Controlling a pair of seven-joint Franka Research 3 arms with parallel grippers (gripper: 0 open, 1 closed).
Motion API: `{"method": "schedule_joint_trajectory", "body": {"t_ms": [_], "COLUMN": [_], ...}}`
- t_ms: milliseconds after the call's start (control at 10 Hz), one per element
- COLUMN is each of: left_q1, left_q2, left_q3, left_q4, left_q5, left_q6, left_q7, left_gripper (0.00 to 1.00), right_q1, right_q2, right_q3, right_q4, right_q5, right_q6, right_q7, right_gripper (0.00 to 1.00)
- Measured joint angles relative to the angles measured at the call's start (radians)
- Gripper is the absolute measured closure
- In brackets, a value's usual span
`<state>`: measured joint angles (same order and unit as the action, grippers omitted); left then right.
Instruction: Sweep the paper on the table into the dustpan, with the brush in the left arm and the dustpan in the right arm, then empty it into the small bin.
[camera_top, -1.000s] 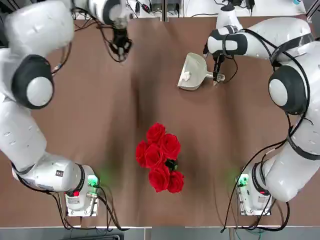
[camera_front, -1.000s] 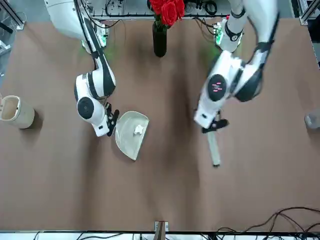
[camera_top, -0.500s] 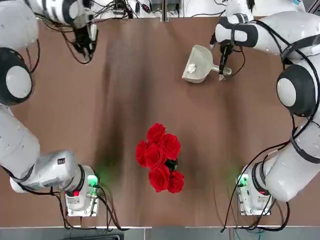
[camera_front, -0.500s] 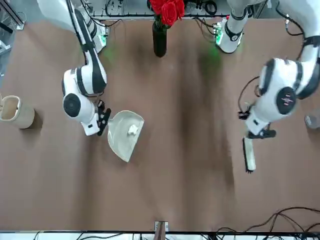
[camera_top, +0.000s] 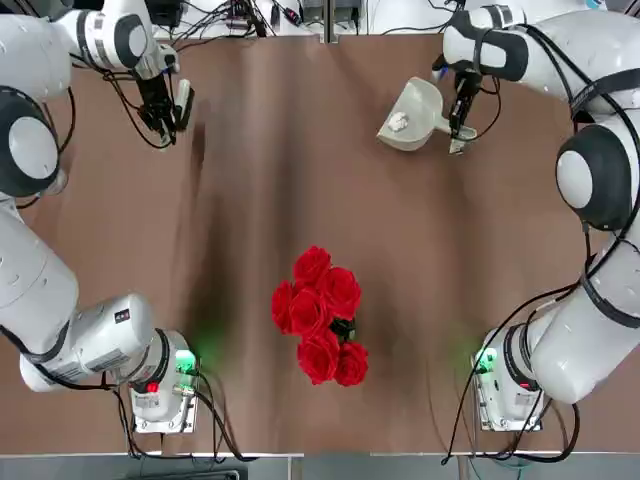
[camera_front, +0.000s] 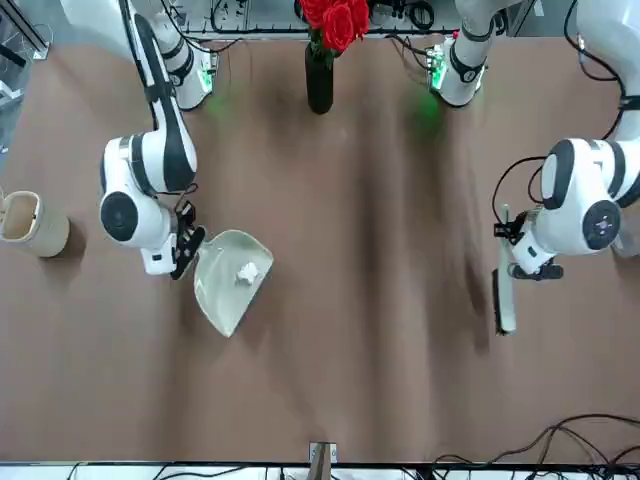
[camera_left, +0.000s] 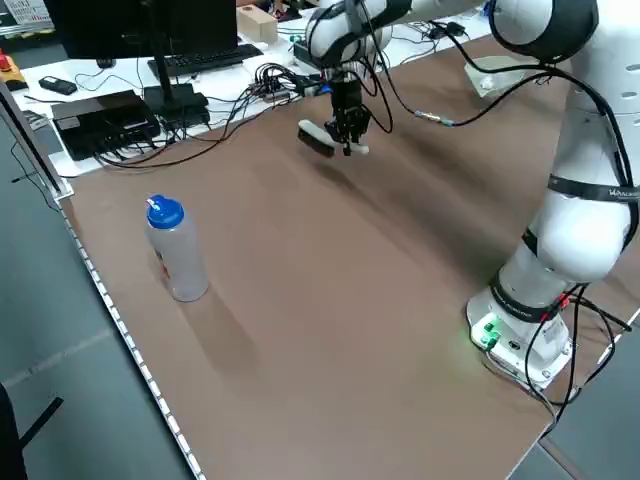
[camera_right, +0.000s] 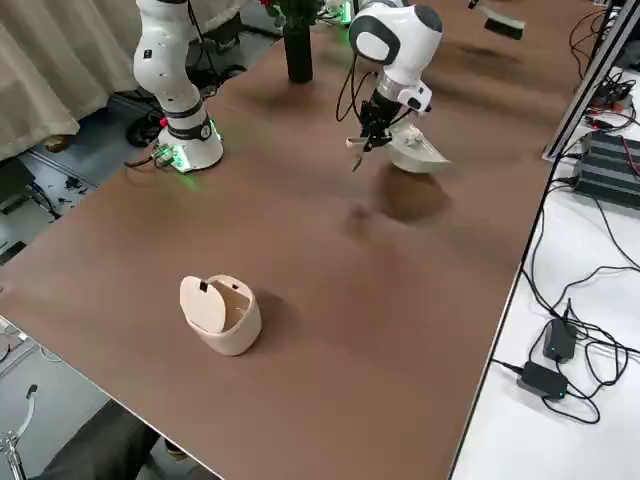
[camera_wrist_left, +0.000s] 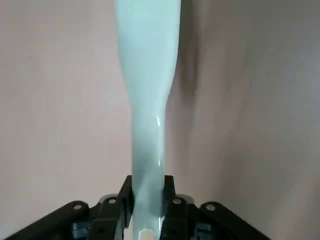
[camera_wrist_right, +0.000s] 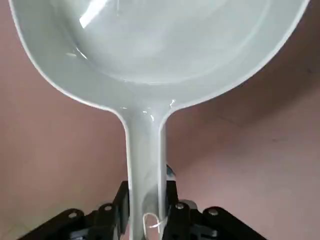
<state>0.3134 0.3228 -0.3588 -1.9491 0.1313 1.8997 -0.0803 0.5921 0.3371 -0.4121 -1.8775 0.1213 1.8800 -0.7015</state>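
above open table (camera_top: 400, 240), the right pincer (camera_wrist_right: 147, 205) holds the loaded dustpan (camera_top: 412, 115).

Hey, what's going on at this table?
The right gripper, out over the robot's right half of the table, holds the dustpan by its handle, with the paper already lying in it. The left gripper, toward the far left, grips the brush. The small bin stands at the robot's right; the paper has yet to be emptied into it.
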Motion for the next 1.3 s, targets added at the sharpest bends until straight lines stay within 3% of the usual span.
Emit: {"method": "schedule_joint_trajectory", "body": {"t_ms": [500,1300], "left_q1": [-0.001,0.0], "left_q2": [-0.015,-0.05], "left_q3": [-0.017,-0.034], "left_q4": [-0.129,-0.167], "left_q5": [0.0,0.0], "left_q6": [0.139,0.141], "left_q7": [0.0,0.0], "left_gripper": [0.73,0.73], "right_q1": [-0.001,-0.016], "right_q2": [-0.012,-0.068], "right_q3": [-0.068,-0.17], "right_q4": [0.017,0.015], "right_q5": [-0.002,-0.002], "right_q6": [-0.004,-0.091], "right_q7": [0.24,0.348], "right_gripper": [0.67,0.67]}}
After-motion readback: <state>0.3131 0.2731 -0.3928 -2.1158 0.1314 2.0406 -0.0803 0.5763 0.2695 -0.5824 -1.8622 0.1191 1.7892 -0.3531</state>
